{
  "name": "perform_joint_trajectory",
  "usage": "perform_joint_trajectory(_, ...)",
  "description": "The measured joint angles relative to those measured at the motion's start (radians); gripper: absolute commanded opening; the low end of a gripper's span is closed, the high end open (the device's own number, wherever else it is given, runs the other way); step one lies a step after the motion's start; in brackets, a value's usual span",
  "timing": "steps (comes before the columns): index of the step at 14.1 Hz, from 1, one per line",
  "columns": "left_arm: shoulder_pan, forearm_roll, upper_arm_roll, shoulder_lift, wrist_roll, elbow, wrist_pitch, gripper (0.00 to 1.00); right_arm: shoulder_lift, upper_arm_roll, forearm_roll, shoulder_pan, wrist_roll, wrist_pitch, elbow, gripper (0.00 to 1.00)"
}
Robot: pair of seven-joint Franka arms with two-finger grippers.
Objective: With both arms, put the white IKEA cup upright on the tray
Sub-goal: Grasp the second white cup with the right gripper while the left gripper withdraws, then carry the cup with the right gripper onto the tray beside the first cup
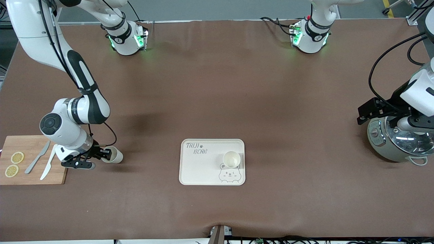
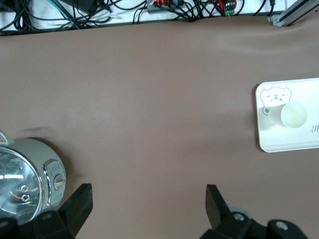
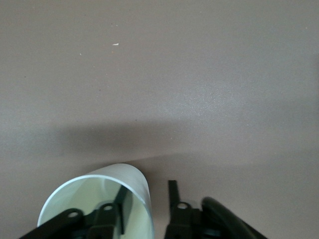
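One white cup (image 1: 116,155) lies on its side on the brown table, beside the cutting board. My right gripper (image 1: 106,154) is low at its mouth. In the right wrist view one finger (image 3: 118,195) is inside the cup (image 3: 130,175) and the other (image 3: 172,191) outside. They straddle the wall with a gap on each side, so the right gripper (image 3: 146,189) is open and narrowed. A second white cup (image 1: 231,158) (image 2: 290,115) stands upright on the cream tray (image 1: 198,171) (image 2: 279,143), above the bear drawing. My left gripper (image 1: 371,110) (image 2: 148,193) hangs wide open and empty beside the rice cooker.
A silver rice cooker (image 1: 395,140) (image 2: 27,177) stands at the left arm's end of the table. At the right arm's end, a bamboo cutting board (image 1: 32,176) carries two lemon slices (image 1: 17,157), a grey knife (image 1: 37,158) and a white knife (image 1: 48,166).
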Motion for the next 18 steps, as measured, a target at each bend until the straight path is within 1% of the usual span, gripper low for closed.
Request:
perform_joint_trajectory(1,0.000,0.000,0.000,-0.001,0.000,0.001,0.002,1.00,0.000,0.000,0.000,0.000,0.000,0.000,0.000,0.05)
perform_joint_trajectory(2,0.000,0.000,0.000,-0.002,0.000,0.002,0.003,1.00,0.000,0.000,0.000,0.000,0.000,0.000,0.000,0.00)
perform_joint_trajectory(8,-0.007,0.002,-0.002,-0.004,0.000,0.002,0.004,1.00,-0.002,0.001,0.001,-0.001,0.002,-0.005,0.012,0.00)
perform_joint_trajectory(10,-0.007,0.004,-0.003,-0.004,0.000,0.003,0.005,1.00,-0.002,0.001,0.001,-0.001,0.003,-0.036,0.029,0.00)
perform_joint_trajectory(11,-0.007,0.004,-0.003,-0.004,0.000,0.003,0.006,1.00,-0.002,0.002,0.001,0.000,0.009,-0.073,0.049,0.00)
perform_joint_trajectory(13,-0.008,0.004,-0.010,-0.004,0.000,0.003,0.006,1.00,-0.002,0.007,0.001,0.006,0.053,-0.182,0.121,0.00)
perform_joint_trajectory(15,-0.010,0.004,-0.023,-0.004,0.000,0.003,0.006,1.00,-0.005,0.010,0.008,0.032,0.126,-0.322,0.229,0.00)
perform_joint_trajectory(17,-0.012,0.005,-0.027,-0.002,0.000,0.001,0.012,1.00,-0.008,0.012,0.057,0.067,0.205,-0.420,0.333,0.00)
perform_joint_trajectory(18,-0.013,0.005,-0.028,-0.001,0.000,0.000,0.016,1.00,-0.009,0.012,0.088,0.085,0.240,-0.445,0.371,0.00)
